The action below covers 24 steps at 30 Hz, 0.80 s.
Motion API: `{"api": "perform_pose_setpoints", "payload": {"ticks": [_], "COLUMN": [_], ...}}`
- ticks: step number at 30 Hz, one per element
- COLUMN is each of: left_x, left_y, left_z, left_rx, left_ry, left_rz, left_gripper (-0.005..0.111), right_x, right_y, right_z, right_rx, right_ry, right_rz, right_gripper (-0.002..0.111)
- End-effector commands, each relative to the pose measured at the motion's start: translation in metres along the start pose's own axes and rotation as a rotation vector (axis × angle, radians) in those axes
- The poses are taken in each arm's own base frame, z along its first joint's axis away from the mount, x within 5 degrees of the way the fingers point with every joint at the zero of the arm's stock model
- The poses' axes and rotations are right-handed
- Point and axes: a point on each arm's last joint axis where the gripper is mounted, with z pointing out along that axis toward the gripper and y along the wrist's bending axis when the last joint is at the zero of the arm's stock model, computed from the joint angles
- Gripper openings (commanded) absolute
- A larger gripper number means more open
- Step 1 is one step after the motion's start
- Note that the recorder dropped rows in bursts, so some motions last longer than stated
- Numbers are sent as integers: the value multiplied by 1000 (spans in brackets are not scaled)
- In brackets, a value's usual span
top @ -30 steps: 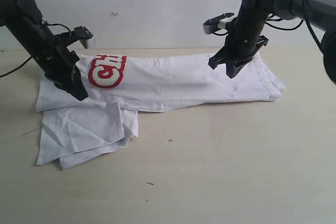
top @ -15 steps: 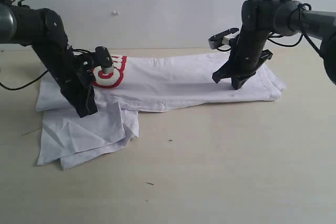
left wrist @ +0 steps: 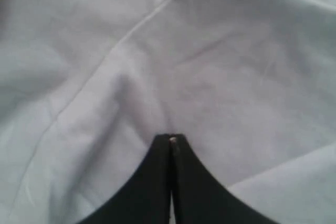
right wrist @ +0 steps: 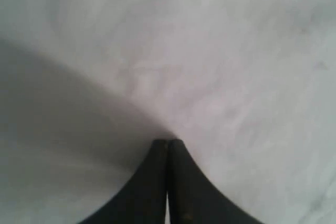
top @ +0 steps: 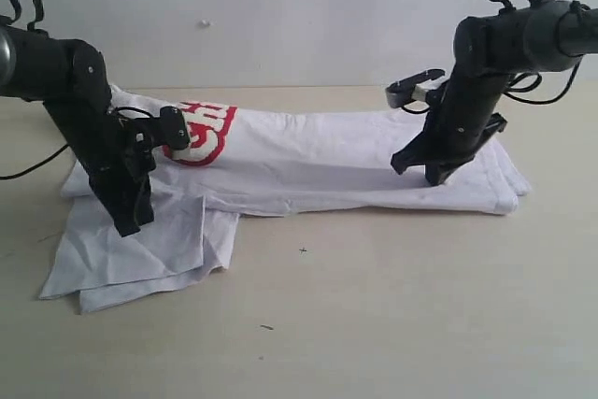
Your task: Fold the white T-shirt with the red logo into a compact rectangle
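Mid-fold. White T-shirt lies banded across mid-frame, red logo at left (partly hidden). Left jaws and right jaws closed tight, each apparently pinching cloth. Next: probably stretch the shirt out.

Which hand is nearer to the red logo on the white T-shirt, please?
Left. The left hand is down on the shirt just beside the red logo; the right hand is at the shirt's far end.
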Motion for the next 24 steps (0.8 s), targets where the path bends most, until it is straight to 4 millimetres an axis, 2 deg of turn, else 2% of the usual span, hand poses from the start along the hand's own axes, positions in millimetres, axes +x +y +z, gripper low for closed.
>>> {"api": "perform_pose_setpoints", "payload": {"ticks": [1,4,7,9,13,19,21,24], "left_x": [27,43,50,51,58,66,61,49], "left_y": [-28,-52,-69,-79,-90,-106,-103,-91], "left_z": [25,37,45,44,33,22,13,-10], "left_rx": [251,371,355,349,388,414,341,153], "left_ry": [215,299,292,290,323,343,298,160], "left_rz": [-53,-60,-67,-57,-74,-85,-85,-120], "left_gripper": [0,0,0,0,0,0,0,0], "right_x": [32,40,45,47,53,82,84,83], "right_y": [4,7,10,12,17,24,24,26], "right_z": [5,2,-1,-6,-20,-21,-26,-44], "right_rx": [0,-11,-33,-47,-80,-86,-76,-78], "right_ry": [51,50,54,46,37,102,53,-31], "right_rz": [-6,12,34,45,68,51,58,87], "right_gripper": [0,0,0,0,0,0,0,0]}}
